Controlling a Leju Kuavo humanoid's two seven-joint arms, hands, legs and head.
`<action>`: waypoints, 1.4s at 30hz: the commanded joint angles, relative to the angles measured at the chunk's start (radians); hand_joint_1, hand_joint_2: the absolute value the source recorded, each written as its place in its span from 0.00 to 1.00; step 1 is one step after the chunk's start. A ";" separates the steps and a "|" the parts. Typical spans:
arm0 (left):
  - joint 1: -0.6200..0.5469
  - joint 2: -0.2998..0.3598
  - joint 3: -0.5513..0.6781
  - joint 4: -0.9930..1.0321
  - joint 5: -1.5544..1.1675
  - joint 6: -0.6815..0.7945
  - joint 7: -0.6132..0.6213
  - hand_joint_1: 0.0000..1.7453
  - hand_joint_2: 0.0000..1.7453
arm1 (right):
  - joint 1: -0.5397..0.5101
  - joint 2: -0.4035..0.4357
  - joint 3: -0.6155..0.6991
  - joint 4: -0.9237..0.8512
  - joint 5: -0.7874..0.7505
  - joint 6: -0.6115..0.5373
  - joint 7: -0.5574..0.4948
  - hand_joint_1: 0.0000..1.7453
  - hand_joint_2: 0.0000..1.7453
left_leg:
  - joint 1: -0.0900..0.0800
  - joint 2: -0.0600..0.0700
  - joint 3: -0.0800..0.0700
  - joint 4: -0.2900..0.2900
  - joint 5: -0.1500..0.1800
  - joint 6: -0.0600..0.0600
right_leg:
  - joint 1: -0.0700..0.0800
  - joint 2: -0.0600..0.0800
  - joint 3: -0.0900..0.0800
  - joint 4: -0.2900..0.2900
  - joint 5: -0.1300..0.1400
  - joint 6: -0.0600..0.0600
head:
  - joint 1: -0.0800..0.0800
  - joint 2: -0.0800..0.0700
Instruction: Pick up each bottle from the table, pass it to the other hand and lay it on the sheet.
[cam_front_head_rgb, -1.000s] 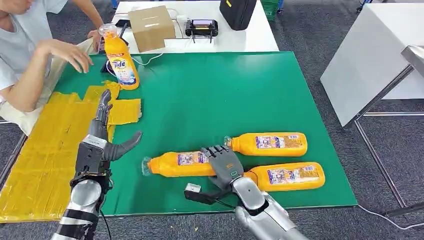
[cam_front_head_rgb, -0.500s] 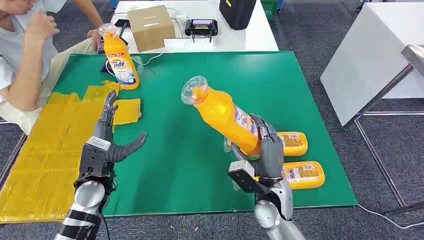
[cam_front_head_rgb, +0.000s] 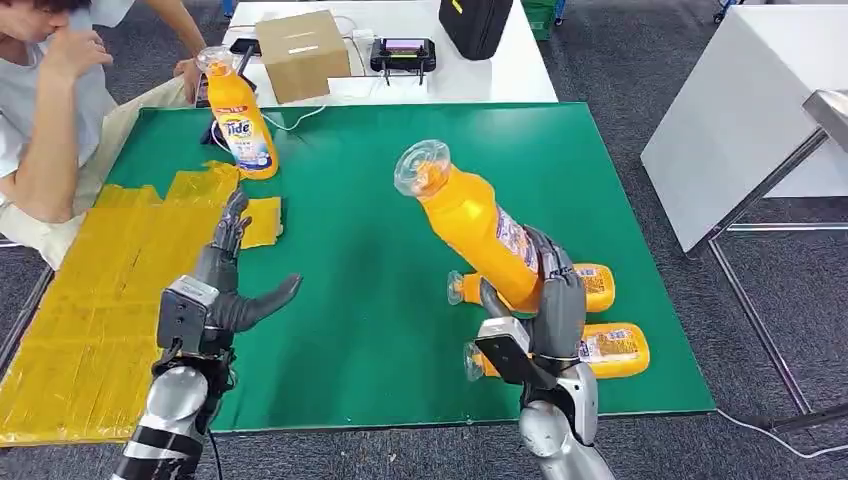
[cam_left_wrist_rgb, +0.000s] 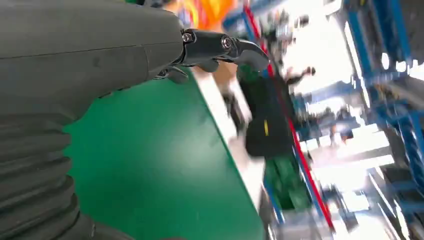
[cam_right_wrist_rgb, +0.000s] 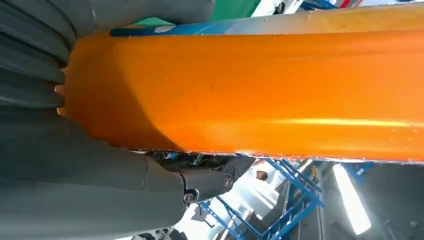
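Above the worktop's near edge my right hand grasps an orange bottle, cap tilted up; my left hand hovers spread, holding nothing, beside the yellow sheet.

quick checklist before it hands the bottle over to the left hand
1. Right hand grips the raised bottle around its lower body: ok.
2. Left hand holds nothing, fingers apart: ok.
3. The hands are close enough to pass: not ok, a wide stretch of green table lies between them.
4. Yellow sheet has bare room beside the left hand: ok.
5. Person's arm off the sheet: ok, it rests at the edge.
6. Cap tight: cannot tell.
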 joint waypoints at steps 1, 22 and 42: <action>-0.054 0.075 -0.154 0.070 0.181 -0.340 -0.004 0.00 1.00 | -0.087 0.006 0.040 0.068 -0.176 0.158 -0.092 1.00 1.00 | 0.001 0.000 0.004 0.000 -0.001 -0.001 | 0.000 0.003 0.004 0.000 -0.001 -0.001 | 0.000 0.000; -0.146 0.030 -0.257 0.169 0.331 -0.412 0.014 0.00 1.00 | -0.275 0.038 0.474 0.383 0.021 0.346 -0.064 1.00 1.00 | 0.002 0.000 0.009 0.000 -0.003 -0.002 | 0.001 0.006 0.010 -0.001 -0.003 -0.002 | 0.000 0.000; -0.056 -0.054 -0.134 0.001 0.465 -0.270 -0.083 1.00 1.00 | -0.301 0.020 0.505 0.451 0.024 0.340 -0.044 1.00 1.00 | 0.002 -0.003 0.005 0.000 -0.002 -0.001 | 0.001 0.001 0.006 -0.001 -0.003 -0.001 | 0.000 0.000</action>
